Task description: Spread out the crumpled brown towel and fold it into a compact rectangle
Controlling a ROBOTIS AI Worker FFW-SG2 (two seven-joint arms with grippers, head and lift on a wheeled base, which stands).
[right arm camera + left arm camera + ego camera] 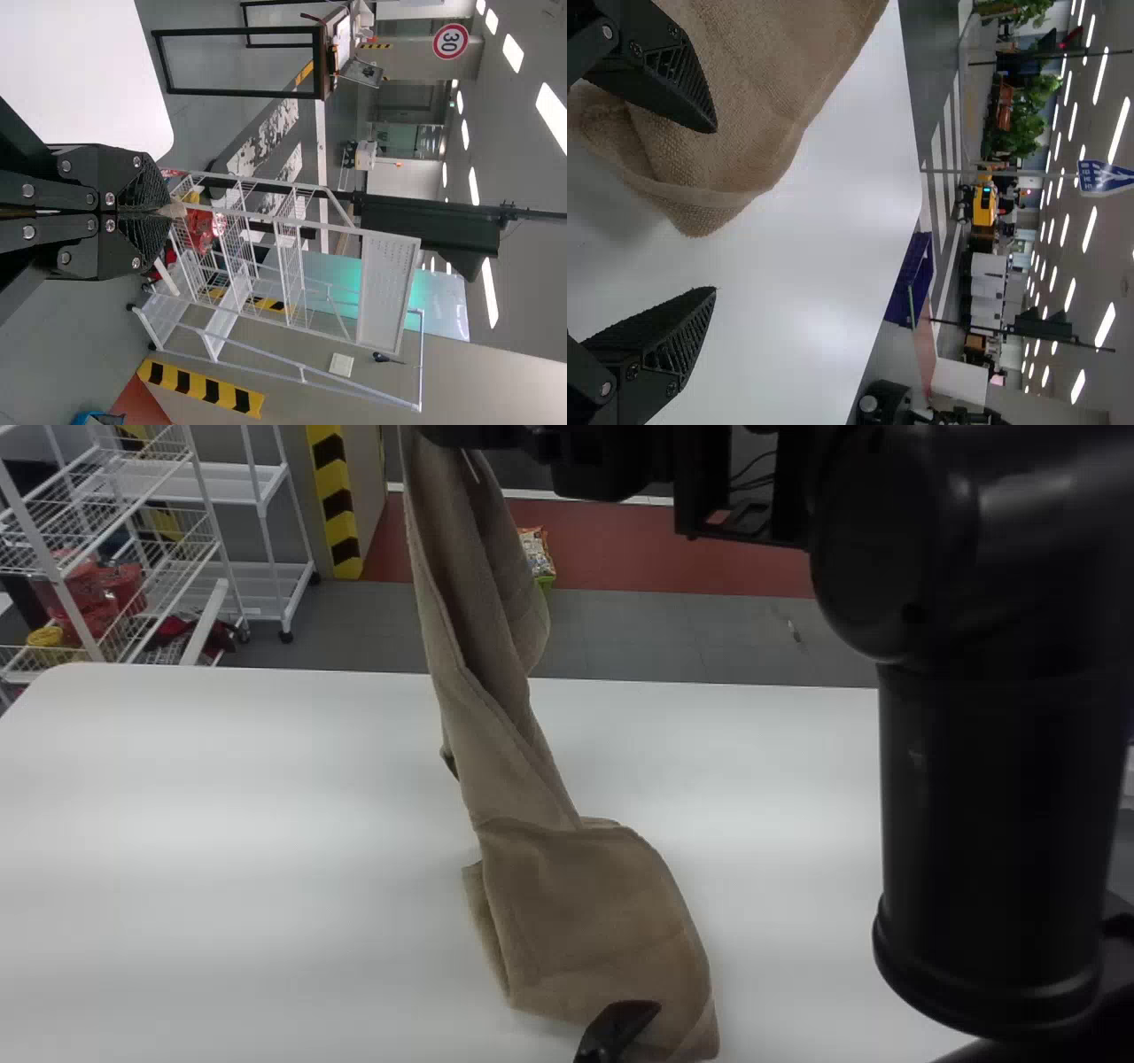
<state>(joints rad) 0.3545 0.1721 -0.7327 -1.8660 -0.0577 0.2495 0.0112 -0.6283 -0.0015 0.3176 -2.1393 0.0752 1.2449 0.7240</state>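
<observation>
The brown towel (496, 717) hangs as a twisted strip from the head view's top edge, its lower part lying bunched on the white table towards the near edge. High at the top, my right gripper (602, 465) holds it raised. In the right wrist view my right gripper (158, 212) is closed on a small tip of the towel (174, 209). Low in the head view, my left gripper (618, 1029) is at the towel's near end. The left wrist view has my left gripper (716, 210) open, one finger over the towel (757, 88), the other over bare table.
The white table (221, 824) extends on both sides of the towel. My right arm's black links (992, 824) stand over its right side. Beyond the far edge are white wire racks (195, 558) at the left and a striped post (333, 500).
</observation>
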